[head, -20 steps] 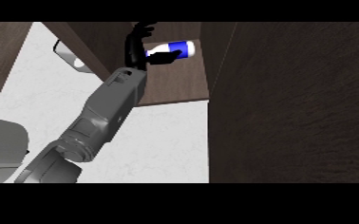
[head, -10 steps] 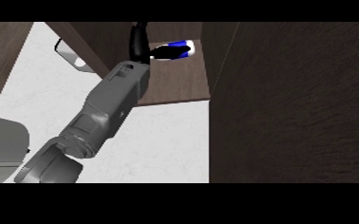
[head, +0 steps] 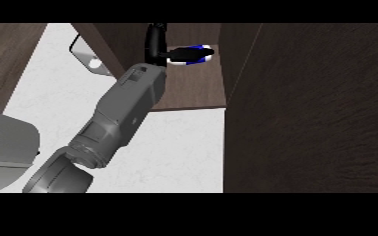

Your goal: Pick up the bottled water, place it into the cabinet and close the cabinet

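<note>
The bottled water (head: 195, 53), white with a blue label, lies on its side inside the dark wood cabinet (head: 188, 87), near the shelf's back right. My left hand (head: 156, 42) reaches into the cabinet on its grey forearm (head: 122, 110) from the lower left. Its black thumb lies across the bottle and hides part of it. The cabinet's door (head: 303, 105) stands open and fills the right side of the view. My right hand is out of sight.
The white counter (head: 173, 150) lies below the cabinet. A small pale framed object (head: 86, 55) sits at the cabinet's left edge. Another dark wood panel (head: 18, 55) runs along the upper left. A grey rounded shape (head: 15, 150) shows at the left edge.
My left hand has pushed further into the cabinet, while the bottle has stayed in place. The bottle now shows smaller and more covered by the thumb.
</note>
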You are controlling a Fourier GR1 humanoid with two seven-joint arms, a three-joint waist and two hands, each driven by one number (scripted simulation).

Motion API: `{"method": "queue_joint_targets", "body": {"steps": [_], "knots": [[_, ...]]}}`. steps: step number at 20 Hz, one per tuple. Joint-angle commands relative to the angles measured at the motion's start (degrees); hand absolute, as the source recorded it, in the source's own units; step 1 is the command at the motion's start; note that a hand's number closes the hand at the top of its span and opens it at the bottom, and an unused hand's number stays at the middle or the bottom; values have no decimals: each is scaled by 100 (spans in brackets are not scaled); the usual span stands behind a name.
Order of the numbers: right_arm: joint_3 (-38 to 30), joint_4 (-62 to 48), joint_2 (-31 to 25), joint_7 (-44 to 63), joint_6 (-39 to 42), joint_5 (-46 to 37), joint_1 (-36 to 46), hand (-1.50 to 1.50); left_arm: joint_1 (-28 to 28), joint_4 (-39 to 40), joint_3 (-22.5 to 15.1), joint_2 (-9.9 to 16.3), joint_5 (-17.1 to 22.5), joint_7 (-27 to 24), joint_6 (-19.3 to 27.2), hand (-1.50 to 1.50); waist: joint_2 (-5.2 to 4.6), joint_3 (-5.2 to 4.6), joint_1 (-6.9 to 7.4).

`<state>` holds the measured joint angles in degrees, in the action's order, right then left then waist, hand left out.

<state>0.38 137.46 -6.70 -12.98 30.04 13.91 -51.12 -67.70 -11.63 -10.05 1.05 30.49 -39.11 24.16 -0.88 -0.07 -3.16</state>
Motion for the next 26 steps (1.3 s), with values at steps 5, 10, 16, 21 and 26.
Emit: {"method": "queue_joint_targets", "body": {"steps": [5,10,16,21,26], "knots": [[198,933,123,688,-284,437,-300,-150,345,-464,-8,-103,35,5,-223,-150,86,1,212],[503,556,279,566,-326,-16,-29,-150,1304,-1633,-759,-105,330,199,-96,-150,134,4,253],[271,720,179,609,-396,168,-187,-150,2292,-2996,-1368,-105,679,335,-465,-150,149,3,304],[709,961,357,572,-491,-77,-379,-150,3050,-4162,-1872,-105,727,296,-629,-150,158,0,302],[405,674,152,602,-524,-65,-80,-150,3780,-5430,-2223,-79,418,635,-363,-150,135,6,388]]}}
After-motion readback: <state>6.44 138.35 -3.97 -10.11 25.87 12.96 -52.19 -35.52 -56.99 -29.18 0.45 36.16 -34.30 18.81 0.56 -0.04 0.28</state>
